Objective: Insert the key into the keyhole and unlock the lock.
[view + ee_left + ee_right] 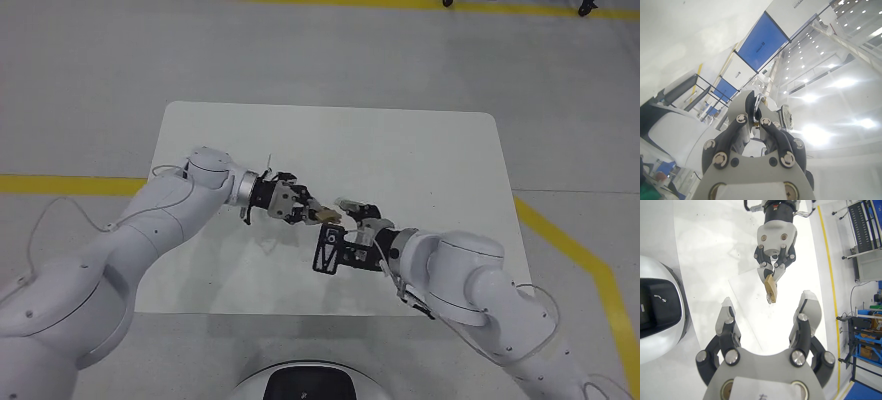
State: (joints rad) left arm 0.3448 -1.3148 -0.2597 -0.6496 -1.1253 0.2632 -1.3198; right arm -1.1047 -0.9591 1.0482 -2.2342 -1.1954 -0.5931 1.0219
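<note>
Closest to me, my right tool (766, 297) stands wide, its two pale fingers (724, 315) spread well apart with nothing gripped between them. Just ahead of those fingertips, there's the key (769, 298). Its round silver head pokes out of the end face of the lock (770, 285), right at the keyhole. It sits in the gap my right fingers frame, and neither of them touches it, as far as the right wrist view lets me judge. The lock is a small brass padlock, tilted, key end pointing toward my right tool.

Next out, my left tool (771, 275) is pinched narrow on the lock's other end, holding it over the bench (420, 140). In the left wrist view the silver shackle (756, 108) runs between the left fingers, clamped there. Whether that shackle is latched or sprung, I can't tell.

From above, the two tools meet nose to nose over the middle of the bench, toward its near side, with the brass body bridging the small space between them. Farther off, the white bench top stretches away. Beyond its edges lies grey floor (560, 60), with a yellow line (60, 185) running off on my left side.
</note>
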